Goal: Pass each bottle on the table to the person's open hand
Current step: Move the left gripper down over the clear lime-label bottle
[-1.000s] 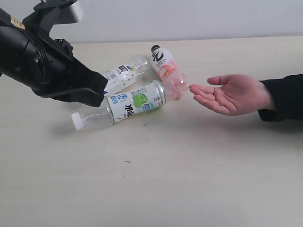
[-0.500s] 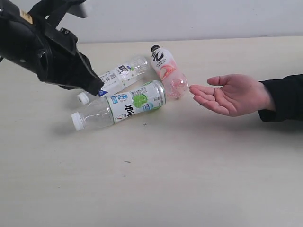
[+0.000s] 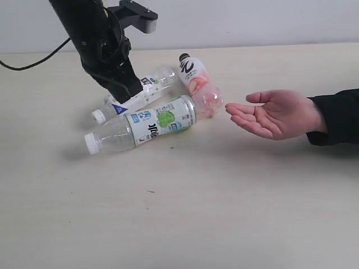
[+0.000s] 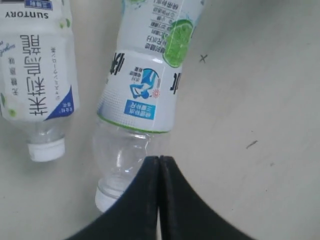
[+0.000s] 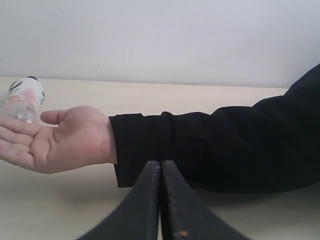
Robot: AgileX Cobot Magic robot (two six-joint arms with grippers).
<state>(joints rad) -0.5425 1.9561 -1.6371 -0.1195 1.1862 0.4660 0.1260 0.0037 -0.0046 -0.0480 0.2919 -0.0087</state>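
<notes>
Three bottles lie on the table [image 3: 224, 196]. The white-blue label bottle [image 3: 137, 93] [image 4: 37, 85] lies left of the pink one. The green-lime label bottle [image 3: 151, 123] [image 4: 145, 85] lies in front of it, white cap to the left. The pink bottle [image 3: 197, 85] [image 5: 24, 100] has its black cap pointing away. The green-apple-and-butterfly bottle is out of view. The person's open hand [image 3: 276, 113] [image 5: 60, 137] waits palm up, right of the pink bottle. My left gripper [image 3: 132, 89] [image 4: 159, 159] is shut and empty, hovering over the bottles' neck ends. My right gripper [image 5: 160, 163] is shut and empty, low, facing the black sleeve.
The person's black-sleeved forearm [image 3: 336, 115] [image 5: 225, 145] reaches in from the right across the table. A pale wall [image 3: 252, 22] runs behind the table's far edge. A black cable [image 3: 33, 61] trails left from the left arm.
The left arm has moved back, down and to the right, from higher at the left edge to standing over the white-blue bottle, uncovering that bottle's cap. Bottles and hand have stayed put.
</notes>
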